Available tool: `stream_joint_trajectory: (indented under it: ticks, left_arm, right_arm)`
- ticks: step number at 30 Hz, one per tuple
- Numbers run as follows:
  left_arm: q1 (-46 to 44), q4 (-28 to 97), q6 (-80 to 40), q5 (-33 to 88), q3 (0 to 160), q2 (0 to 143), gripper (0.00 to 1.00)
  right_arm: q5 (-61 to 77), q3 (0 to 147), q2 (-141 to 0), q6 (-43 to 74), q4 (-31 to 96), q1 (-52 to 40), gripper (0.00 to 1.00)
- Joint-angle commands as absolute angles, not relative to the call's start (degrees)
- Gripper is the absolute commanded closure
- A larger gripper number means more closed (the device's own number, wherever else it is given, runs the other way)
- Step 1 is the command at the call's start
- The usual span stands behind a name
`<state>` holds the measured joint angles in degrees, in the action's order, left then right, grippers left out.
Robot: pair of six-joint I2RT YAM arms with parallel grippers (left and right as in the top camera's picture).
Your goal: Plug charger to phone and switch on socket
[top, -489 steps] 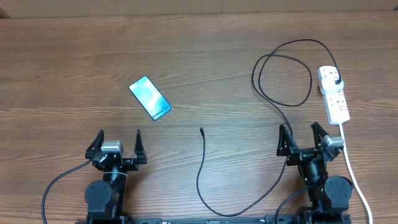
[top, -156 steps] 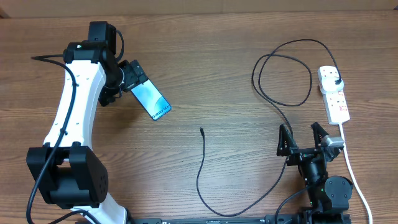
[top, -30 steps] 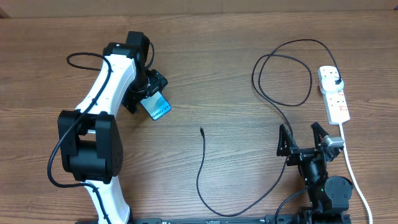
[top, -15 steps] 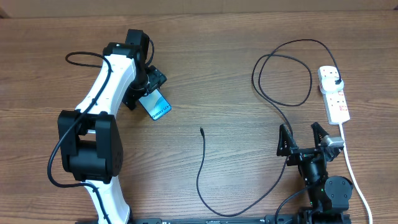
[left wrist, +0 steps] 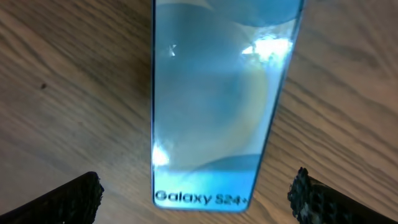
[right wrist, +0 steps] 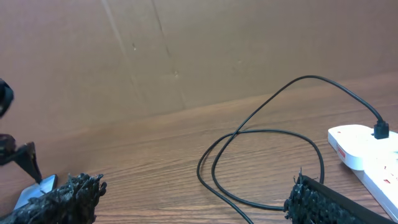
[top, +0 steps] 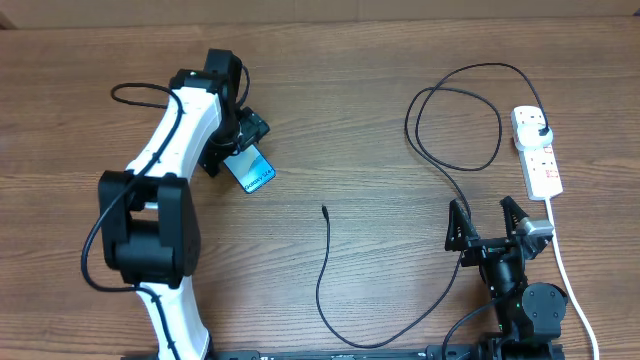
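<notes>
Broadly, the wooden table [top: 350,90] carries everything. The left arm [top: 180,140] reaches toward ten o'clock. Its left gripper [top: 238,148] is spread wide, a finger on either side of the phone [top: 255,172] and neither touching it. The phone lies flat, screen up, its far end hidden from overhead. The right gripper [top: 481,203], also spread, sits at five o'clock. The socket [top: 540,155] lies at two o'clock with the charger [top: 322,270] plugged into its far outlet. The connector tip [top: 324,209] rests near centre, apart from the phone.
</notes>
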<state>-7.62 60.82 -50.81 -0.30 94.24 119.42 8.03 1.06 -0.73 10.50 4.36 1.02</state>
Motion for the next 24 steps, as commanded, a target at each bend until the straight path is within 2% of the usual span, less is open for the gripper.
stream_joint_trajectory:
  ticks: [1,24]
  left_arm:
    - [-7.27,59.57,-49.67,-0.30,95.26,121.45,0.00]
    - [-7.25,58.04,-49.30,-2.92,94.94,121.62,0.00]
  right_arm:
    - [7.33,0.45,-0.16,10.48,4.21,0.64,0.00]
    - [7.33,0.45,-0.16,10.48,4.21,0.64,0.00]
